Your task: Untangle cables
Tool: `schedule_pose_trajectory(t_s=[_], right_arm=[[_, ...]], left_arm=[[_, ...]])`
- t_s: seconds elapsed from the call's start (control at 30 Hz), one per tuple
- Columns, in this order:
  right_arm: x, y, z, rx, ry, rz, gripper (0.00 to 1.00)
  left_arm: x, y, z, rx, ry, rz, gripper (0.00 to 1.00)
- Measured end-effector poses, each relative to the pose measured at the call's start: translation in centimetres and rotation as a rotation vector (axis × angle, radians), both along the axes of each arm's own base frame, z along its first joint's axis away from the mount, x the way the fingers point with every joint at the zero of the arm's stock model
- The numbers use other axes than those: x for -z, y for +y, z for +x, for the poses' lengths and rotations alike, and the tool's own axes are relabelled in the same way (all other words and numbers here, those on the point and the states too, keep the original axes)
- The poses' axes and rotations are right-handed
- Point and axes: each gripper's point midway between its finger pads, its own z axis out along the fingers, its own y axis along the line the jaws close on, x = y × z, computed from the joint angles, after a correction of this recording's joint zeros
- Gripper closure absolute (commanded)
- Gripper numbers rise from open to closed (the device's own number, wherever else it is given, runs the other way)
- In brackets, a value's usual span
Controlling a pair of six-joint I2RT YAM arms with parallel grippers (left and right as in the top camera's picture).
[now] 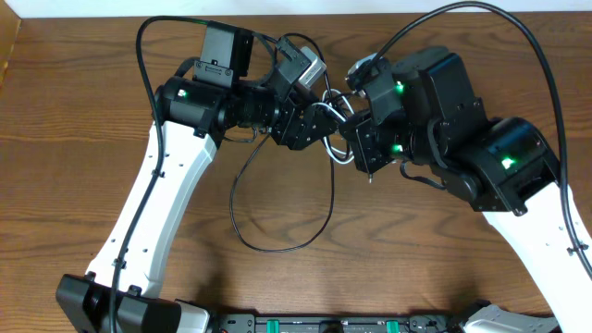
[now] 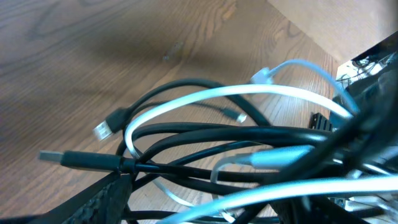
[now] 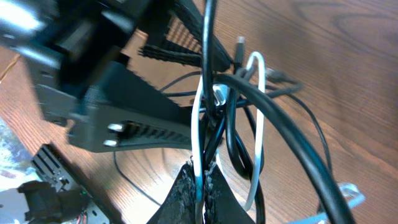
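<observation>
The cables are one knot of black and white cords (image 1: pixel 337 120) held up between both grippers at the back middle of the table. My right gripper (image 3: pixel 202 182) is shut on the white cable (image 3: pixel 197 124), with black cords (image 3: pixel 280 130) running past its fingertips. My left gripper (image 2: pixel 199 208) stands open, and the white cable (image 2: pixel 205 98) and black cables (image 2: pixel 186 134) pass between its jaws. A black USB plug (image 2: pixel 74 160) and a small light plug (image 2: pixel 102 129) stick out to the left. One thin black loop (image 1: pixel 236 217) hangs down onto the table.
The wooden table (image 1: pixel 83 139) ends at a pale back edge (image 1: pixel 74 7). Thick black arm cables (image 1: pixel 518 28) arch over the right arm. A dark equipment bar (image 1: pixel 324 324) runs along the front edge between the two arm bases.
</observation>
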Motion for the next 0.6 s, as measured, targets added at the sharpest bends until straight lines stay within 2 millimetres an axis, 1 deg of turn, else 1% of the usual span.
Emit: schedule_pose_trajectory(t_s=[0.1,0.17,0.23,0.27,0.33,0.4,0.6], right_arm=[[-0.5,0.2,-0.3,-0.008,-0.011,0.007,0.99],[-0.6,0.1,-0.4,-0.009,-0.015,0.009,0.99],[-0.8,-0.1,-0.6,-0.006,-0.02,0.008,0.99],[-0.9,-0.2,-0.6,-0.002,-0.023,0.006,0.99],[-1.0,-0.8,-0.8,0.015,-0.031,-0.009,0.99],[-1.0,-1.4,-0.9,0.032,-0.034,-0.03,0.99],[-1.0,-2.6,-0.7,0.082,-0.057,-0.071,0.99]], left_arm=[[0.0,0.0,0.0,0.007,-0.011,0.003,0.27],[0.1,0.0,0.0,0.009,-0.016,0.007,0.4],[0.2,0.1,0.1,0.009,-0.026,0.016,0.56],[0.3,0.2,0.2,0.004,-0.032,0.026,0.68],[0.5,0.5,0.5,-0.01,-0.036,0.045,0.78],[0.8,0.7,0.8,-0.023,-0.05,0.071,0.86],[1.9,2.1,2.1,-0.096,-0.079,0.167,0.87]])
